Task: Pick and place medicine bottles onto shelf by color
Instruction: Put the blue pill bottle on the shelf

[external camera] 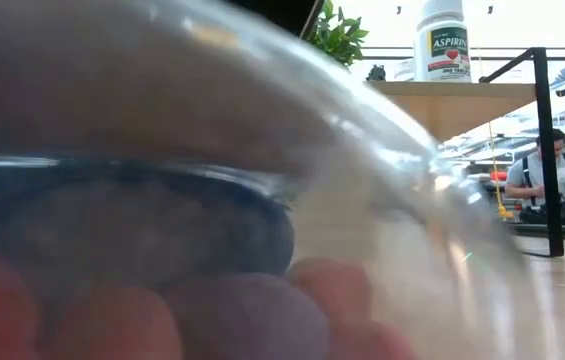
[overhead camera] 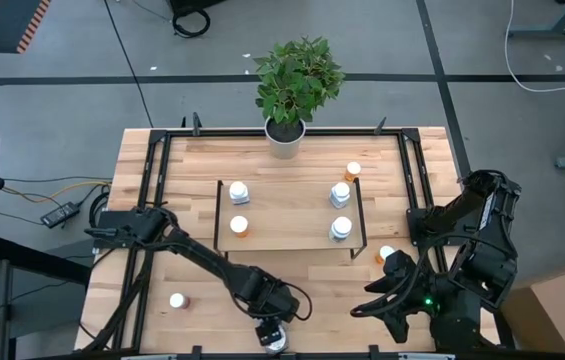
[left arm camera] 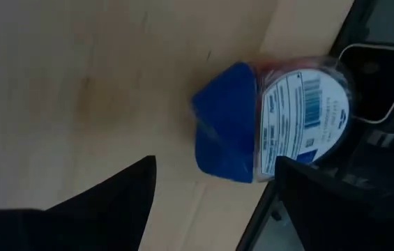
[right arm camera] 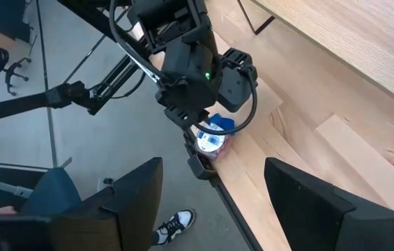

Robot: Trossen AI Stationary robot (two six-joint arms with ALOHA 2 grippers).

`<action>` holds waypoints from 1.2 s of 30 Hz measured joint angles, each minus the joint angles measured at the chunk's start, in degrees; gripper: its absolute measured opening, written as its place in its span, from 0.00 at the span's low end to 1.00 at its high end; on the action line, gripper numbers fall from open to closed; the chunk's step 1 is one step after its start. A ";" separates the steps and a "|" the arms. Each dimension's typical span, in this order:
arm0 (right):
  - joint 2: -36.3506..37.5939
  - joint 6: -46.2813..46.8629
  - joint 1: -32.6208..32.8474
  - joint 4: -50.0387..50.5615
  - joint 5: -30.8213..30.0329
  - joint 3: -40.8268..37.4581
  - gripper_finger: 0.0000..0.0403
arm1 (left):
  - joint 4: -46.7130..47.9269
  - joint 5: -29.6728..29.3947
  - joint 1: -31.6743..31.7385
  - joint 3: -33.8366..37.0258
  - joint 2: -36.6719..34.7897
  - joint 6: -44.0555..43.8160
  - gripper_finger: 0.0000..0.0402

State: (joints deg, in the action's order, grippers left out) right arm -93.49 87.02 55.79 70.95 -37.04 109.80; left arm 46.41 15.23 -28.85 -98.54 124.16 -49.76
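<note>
A blue-capped bottle (left arm camera: 273, 122) with a white barcode label and reddish pills lies on its side by the table's near edge (overhead camera: 275, 343). It fills the low view (external camera: 212, 200). My left gripper (left arm camera: 214, 199) hangs open just above it, pointing steeply down, the bottle off to the right beyond the fingertips. My right gripper (overhead camera: 387, 310) waits open, raised at the near right. The shelf (overhead camera: 287, 208) holds two white bottles (overhead camera: 340, 193) on its right, plus a white one (overhead camera: 239, 192) and an orange one (overhead camera: 239, 226) on its left.
Loose bottles stand on the table: an orange one (overhead camera: 352, 171) behind the shelf, one (overhead camera: 387, 255) near my right arm, a dark one (overhead camera: 177, 300) at the near left. A potted plant (overhead camera: 285, 135) stands at the far edge. Black frame rails (overhead camera: 152, 200) border the table.
</note>
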 joint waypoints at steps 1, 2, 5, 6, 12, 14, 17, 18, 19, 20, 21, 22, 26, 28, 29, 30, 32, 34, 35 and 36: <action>0.00 0.00 0.00 -0.01 -0.02 0.00 0.64 | -0.29 -0.01 0.17 0.00 0.00 0.09 0.74; 0.00 0.00 0.00 -0.01 -0.02 0.00 0.64 | -1.05 0.00 0.19 0.00 0.00 0.09 0.74; 0.00 0.00 0.00 -0.01 -0.01 0.00 0.64 | -4.13 -0.02 0.19 0.00 0.08 0.07 0.74; 0.00 0.00 0.00 0.01 -0.02 0.00 0.64 | -4.75 0.02 0.19 -0.04 0.30 -0.03 0.74; 0.00 -0.02 0.00 0.01 -0.01 0.00 0.64 | -3.04 1.21 0.34 0.02 1.64 -1.29 0.74; 0.00 -0.02 0.01 0.01 -0.01 0.00 0.64 | -3.95 1.70 0.39 -0.04 2.22 -1.67 0.74; 0.00 -0.02 0.28 0.01 0.00 0.00 0.64 | -4.86 2.51 0.25 -0.07 2.53 -2.09 0.74; 0.00 -0.02 0.28 -0.01 0.00 0.00 0.64 | -5.56 2.68 0.23 -0.07 2.73 -2.10 0.74; 0.00 -0.02 0.31 -0.01 0.07 0.00 0.64 | -5.87 2.82 0.21 -0.07 2.79 -2.10 0.74; 0.00 0.02 0.31 -0.01 0.46 0.00 0.64 | -6.42 2.93 0.19 -0.06 2.81 -2.21 0.74; 0.00 0.02 0.29 -0.03 0.73 0.00 0.64 | -7.29 3.21 0.21 -0.02 2.86 -2.50 0.74; 0.00 0.00 0.27 -0.06 0.89 0.00 0.64 | -7.99 3.60 0.21 -0.02 2.96 -2.81 0.74; 0.00 -0.17 0.28 -0.23 1.14 0.00 0.64 | -10.27 6.27 0.14 0.20 3.13 -3.89 0.74; 0.00 -0.26 0.28 -0.27 1.16 0.00 0.64 | -11.14 7.82 0.31 0.22 3.13 -5.09 0.74; 0.00 -0.26 0.26 -0.27 1.16 0.00 0.64 | -11.33 8.41 0.36 0.22 3.13 -5.37 0.74; 0.00 -0.26 0.28 -0.27 1.17 0.00 0.64 | -11.29 9.09 0.36 0.22 3.13 -5.46 0.74; 0.00 -0.45 0.28 -0.34 1.23 0.00 0.64 | -10.41 11.07 0.34 0.22 3.10 -5.61 0.74; 0.00 -0.52 0.28 -0.36 1.28 0.00 0.64 | -10.25 12.29 0.32 0.28 2.95 -6.56 0.74; 0.00 -0.70 0.28 -0.41 1.29 0.00 0.64 | -10.23 12.47 0.32 0.28 2.64 -6.73 0.74; 0.00 -0.82 0.28 -0.40 1.29 0.00 0.64 | -10.01 12.68 0.34 0.28 2.20 -6.83 0.74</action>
State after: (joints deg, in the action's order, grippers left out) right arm -93.49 86.21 56.07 70.55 -35.75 109.80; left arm 36.40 27.91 -28.52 -98.26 126.36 -56.59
